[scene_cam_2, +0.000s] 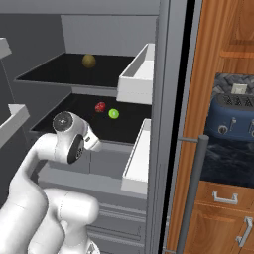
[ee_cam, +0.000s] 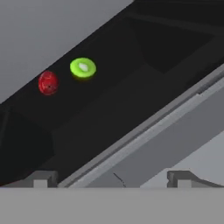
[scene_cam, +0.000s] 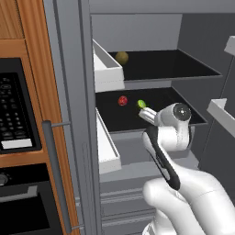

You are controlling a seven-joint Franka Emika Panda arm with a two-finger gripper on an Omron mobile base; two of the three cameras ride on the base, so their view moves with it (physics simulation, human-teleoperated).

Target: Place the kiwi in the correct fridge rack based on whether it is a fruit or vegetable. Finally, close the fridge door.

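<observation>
Hand view shows the kiwi (ee_cam: 83,68) lying on the fridge rack (ee_cam: 113,100), the lower of the 2 black shelves, with a small red ball (ee_cam: 48,83) just beside it but not touching. The tool (ee_cam: 111,180) has its 2 tips spread wide apart at the bottom of the picture, with nothing between them, and it sits in front of the rack's grey front edge, well apart from the kiwi.

In the left base view the kiwi (scene_cam: 141,104) rests on the fridge rack (scene_cam: 156,98), with the red ball (scene_cam: 122,100) beside it to the left. The white arm (scene_cam: 176,133) stands in front of the rack, its wrist just below and in front of the kiwi. A dull yellow-brown ball (scene_cam: 121,57) sits on the upper shelf (scene_cam: 170,64), above the kiwi's rack.

In the right base view the kiwi (scene_cam_2: 113,113) and the red ball (scene_cam_2: 100,107) lie close together near the middle of the fridge rack (scene_cam_2: 79,106), and the fridge door stands open. A dark blue toaster (scene_cam_2: 233,116) stands on the bench beyond the wooden panel, well apart from the rack.
</observation>
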